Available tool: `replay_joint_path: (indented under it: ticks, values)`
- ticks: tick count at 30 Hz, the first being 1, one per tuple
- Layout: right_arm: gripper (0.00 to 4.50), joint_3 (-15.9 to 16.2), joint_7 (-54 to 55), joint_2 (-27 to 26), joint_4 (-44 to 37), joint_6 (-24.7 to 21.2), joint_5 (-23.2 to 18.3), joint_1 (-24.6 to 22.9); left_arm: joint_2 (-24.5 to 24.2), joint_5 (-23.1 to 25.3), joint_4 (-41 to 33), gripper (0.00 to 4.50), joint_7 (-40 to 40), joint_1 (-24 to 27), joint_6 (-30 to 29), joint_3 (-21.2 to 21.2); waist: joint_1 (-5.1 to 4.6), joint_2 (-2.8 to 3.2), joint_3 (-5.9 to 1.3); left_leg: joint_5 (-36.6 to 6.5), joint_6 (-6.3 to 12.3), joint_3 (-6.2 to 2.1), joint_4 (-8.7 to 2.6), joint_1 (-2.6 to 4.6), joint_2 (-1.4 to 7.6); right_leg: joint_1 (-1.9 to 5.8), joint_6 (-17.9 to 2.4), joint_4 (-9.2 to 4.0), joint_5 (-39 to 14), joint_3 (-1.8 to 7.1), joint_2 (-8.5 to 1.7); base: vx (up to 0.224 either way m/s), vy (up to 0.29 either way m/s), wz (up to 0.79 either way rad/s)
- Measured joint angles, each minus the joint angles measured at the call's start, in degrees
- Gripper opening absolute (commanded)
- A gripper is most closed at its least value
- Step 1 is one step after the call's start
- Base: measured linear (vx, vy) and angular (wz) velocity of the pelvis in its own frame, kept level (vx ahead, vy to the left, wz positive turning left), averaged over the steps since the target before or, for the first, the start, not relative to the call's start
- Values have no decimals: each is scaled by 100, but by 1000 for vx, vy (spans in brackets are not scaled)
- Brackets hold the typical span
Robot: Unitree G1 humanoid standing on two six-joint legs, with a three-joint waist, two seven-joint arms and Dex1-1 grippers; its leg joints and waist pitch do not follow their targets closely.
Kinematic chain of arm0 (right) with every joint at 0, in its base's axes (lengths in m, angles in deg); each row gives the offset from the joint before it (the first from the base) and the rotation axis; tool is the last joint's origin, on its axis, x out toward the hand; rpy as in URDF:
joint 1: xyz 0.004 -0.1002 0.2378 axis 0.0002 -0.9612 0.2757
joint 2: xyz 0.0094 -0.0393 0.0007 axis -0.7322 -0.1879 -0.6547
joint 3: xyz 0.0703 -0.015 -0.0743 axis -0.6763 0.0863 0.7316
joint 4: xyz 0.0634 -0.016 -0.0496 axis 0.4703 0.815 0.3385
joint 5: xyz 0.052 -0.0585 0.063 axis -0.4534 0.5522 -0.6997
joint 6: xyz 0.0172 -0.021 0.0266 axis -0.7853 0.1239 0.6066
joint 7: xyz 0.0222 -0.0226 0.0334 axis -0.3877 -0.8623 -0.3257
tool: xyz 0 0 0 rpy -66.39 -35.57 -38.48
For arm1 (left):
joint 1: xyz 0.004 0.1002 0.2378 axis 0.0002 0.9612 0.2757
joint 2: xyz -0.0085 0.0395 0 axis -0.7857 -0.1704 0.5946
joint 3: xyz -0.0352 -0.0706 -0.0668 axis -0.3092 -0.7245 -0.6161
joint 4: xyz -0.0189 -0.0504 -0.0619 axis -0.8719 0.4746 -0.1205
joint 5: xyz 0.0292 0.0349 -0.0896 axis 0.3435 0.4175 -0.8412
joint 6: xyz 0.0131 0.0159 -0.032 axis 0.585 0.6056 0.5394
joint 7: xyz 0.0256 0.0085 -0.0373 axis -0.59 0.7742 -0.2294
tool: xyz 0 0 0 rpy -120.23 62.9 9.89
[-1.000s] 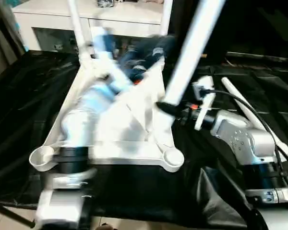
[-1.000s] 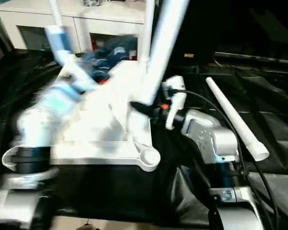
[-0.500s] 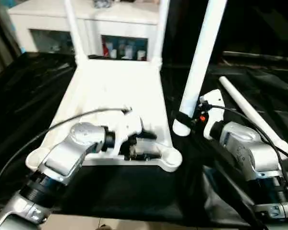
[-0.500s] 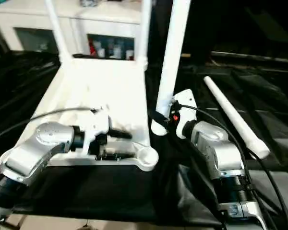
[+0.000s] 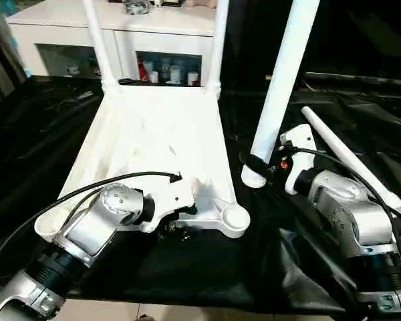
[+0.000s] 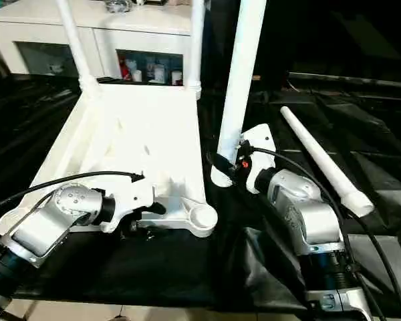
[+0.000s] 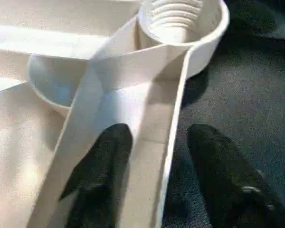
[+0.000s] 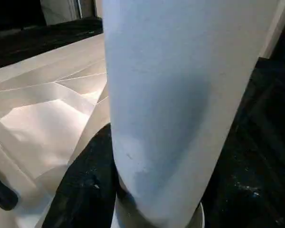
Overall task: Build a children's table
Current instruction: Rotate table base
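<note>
While the right gripper [image 5: 254, 164] has its jaws clamped on the upright leg [image 5: 281, 87], the tabletop [image 5: 154, 137] lies upside down on the bench, its rim between the parted left gripper [image 7: 154, 156] jaws — pinch that rim, then steer the leg toward the near corner socket [image 5: 235, 217].

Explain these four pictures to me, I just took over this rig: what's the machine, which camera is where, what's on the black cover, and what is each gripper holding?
It is a humanoid robot with two silver arms. The two wide pictures come from its head, looking down; the close-ups come from each wrist. On the black cover lies an upside-down white tabletop, two legs already standing in its far corners, and a spare leg lying to the right. The right gripper holds a third leg upright near its lower end, just beside the tabletop. The left gripper straddles the tabletop's rim by the near right corner socket, one finger inside, one outside.
</note>
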Motion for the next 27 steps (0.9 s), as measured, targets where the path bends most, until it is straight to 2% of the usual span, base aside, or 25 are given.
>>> replay_joint_path:
  ticks: [2, 5, 7, 10, 12, 19, 21, 27]
  values:
    - [191, 14, 0, -6, -34, 0, 0, -3, 43, -35, -108, 198, 60, 89, -111, -112, -3, 0, 0, 0, 0, 0, 0, 0, 0, 0, 1, -2, 0, 0, 0, 0, 0, 0]
    - [191, 25, 2, -6, -43, 0, 4, -4, 47, -34, -165, 195, 79, 129, -206, -132, -3, 0, 0, 0, 0, 0, 0, -1, 0, 0, 2, -5, -1, 0, 0, 0, 0, 0]
    - [191, 57, 4, -12, -43, 0, 7, -4, 59, -15, -194, 165, 153, 144, -290, -156, -4, 0, 0, 0, 0, 0, 0, -1, 0, 0, 2, -5, -1, 0, 0, 0, 0, 0]
    - [191, 73, 9, -24, -43, 0, 12, -14, 70, 14, -315, 149, 203, 198, -457, -154, -3, 0, 0, 0, 0, 0, 0, -1, 0, 0, 19, -4, -12, 0, 0, 0, 0, 0]
    - [191, 87, 11, -24, -43, 0, 14, -21, 50, 66, -381, 114, 265, 206, -583, -127, -4, 0, 0, 0, 0, 0, 0, 0, 0, 0, 24, -3, -14, 0, 0, 0, 0, 0]
    - [191, 158, 20, -27, -46, 1, 15, -153, 103, 127, -578, 64, 415, 265, -976, -125, -19, 8, 1, 0, 0, -1, 0, 13, -1, 9, 23, -5, -14, 0, 0, 0, 0, 0]
    - [191, 160, 24, -38, -47, 1, 15, -154, 306, 110, -588, 50, 590, 265, -1262, -189, -70, 12, 1, 0, 0, -1, 0, 37, -2, 29, 23, -15, -14, 0, 0, 0, 0, 0]
    - [191, 158, 48, -80, -47, 0, 11, -158, 721, 74, -591, 26, 1244, 291, -1913, -572, -328, 11, 2, -2, -2, -17, 0, 45, -3, 28, 23, -24, -14, -11, 1, 0, 0, 0]
